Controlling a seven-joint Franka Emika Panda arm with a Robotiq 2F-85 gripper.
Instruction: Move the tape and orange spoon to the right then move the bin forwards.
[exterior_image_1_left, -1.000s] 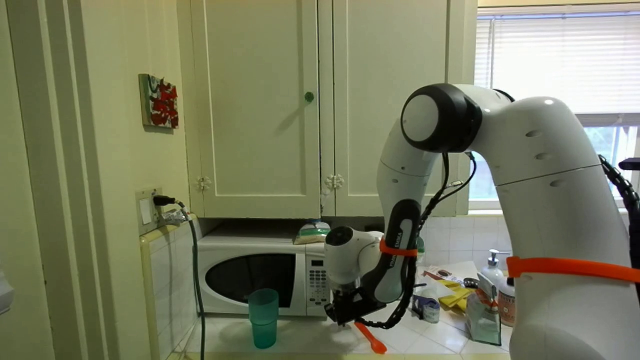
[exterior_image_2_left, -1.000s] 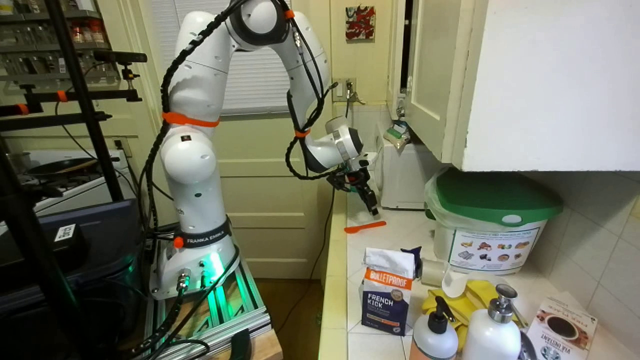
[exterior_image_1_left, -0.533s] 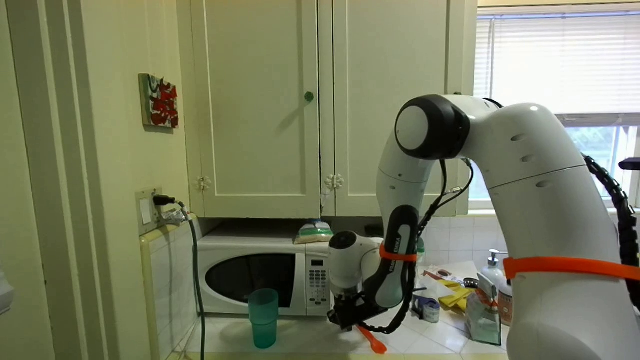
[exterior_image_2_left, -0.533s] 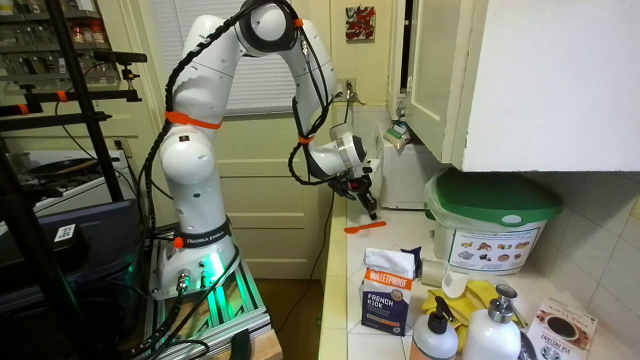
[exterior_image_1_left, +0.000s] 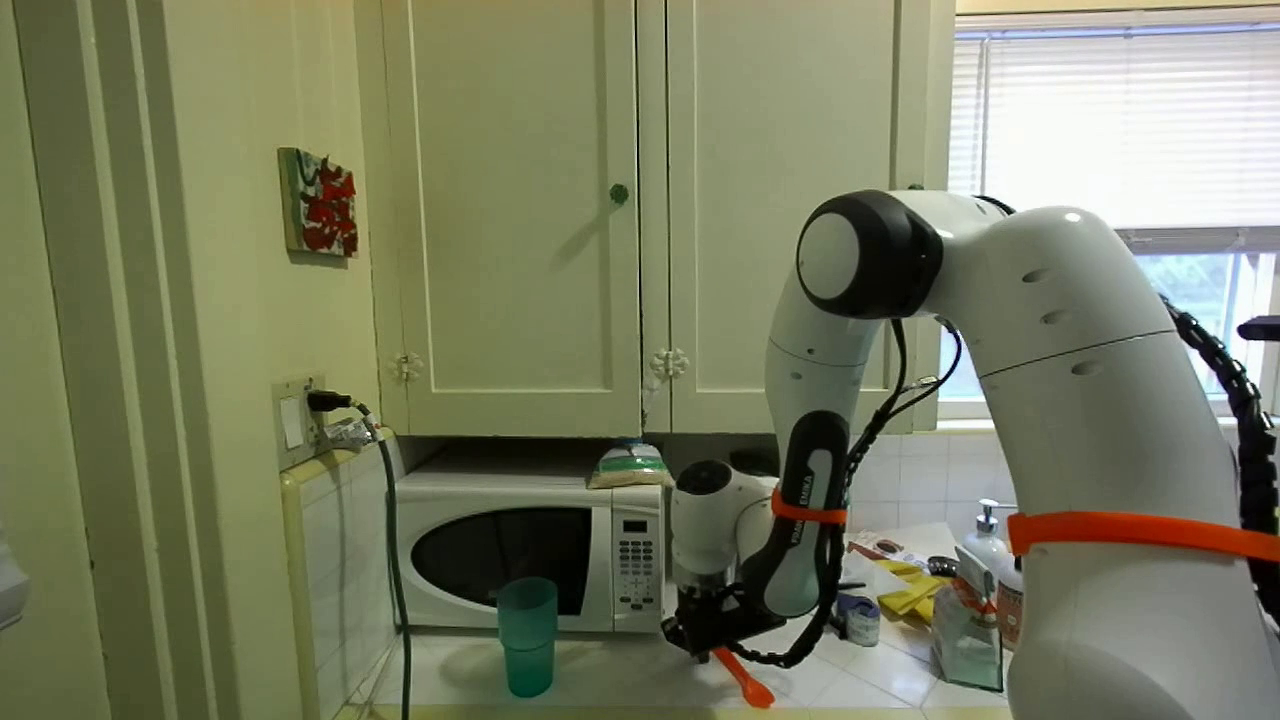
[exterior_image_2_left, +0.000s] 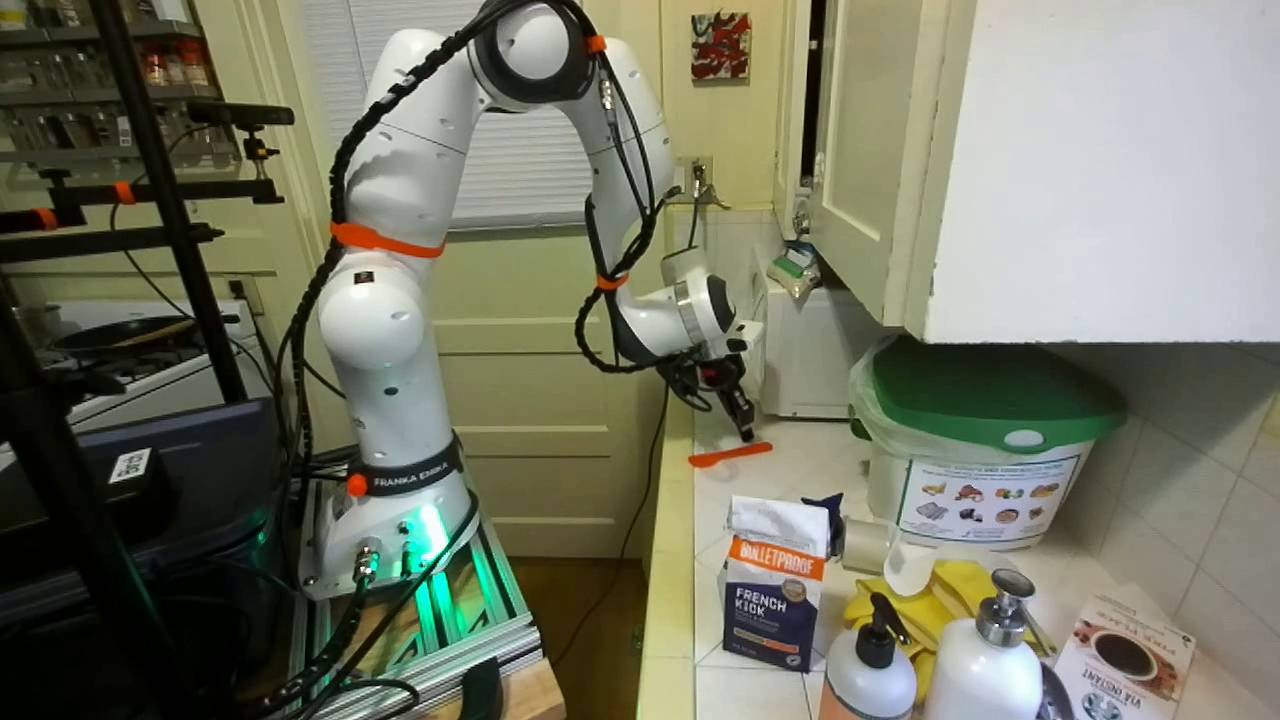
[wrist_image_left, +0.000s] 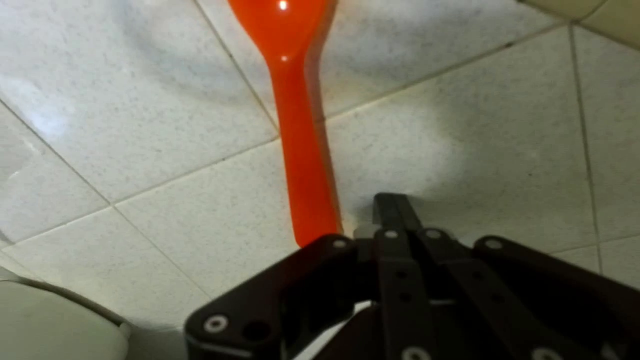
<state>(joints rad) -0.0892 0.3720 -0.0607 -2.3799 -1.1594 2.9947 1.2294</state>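
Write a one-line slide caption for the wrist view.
End effector, shut and empty, beside the orange spoon, which lies on the speckled tiled counter, its bowl cropped by the top edge.

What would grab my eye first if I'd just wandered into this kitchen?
Most likely the big white robot arm, arching across both exterior views, its black gripper shut beside the handle of the orange spoon on the tiled counter. Next, probably, the green-lidded bin, below the wall cabinet in an exterior view. The teal cup stands out too, upright in front of the microwave.
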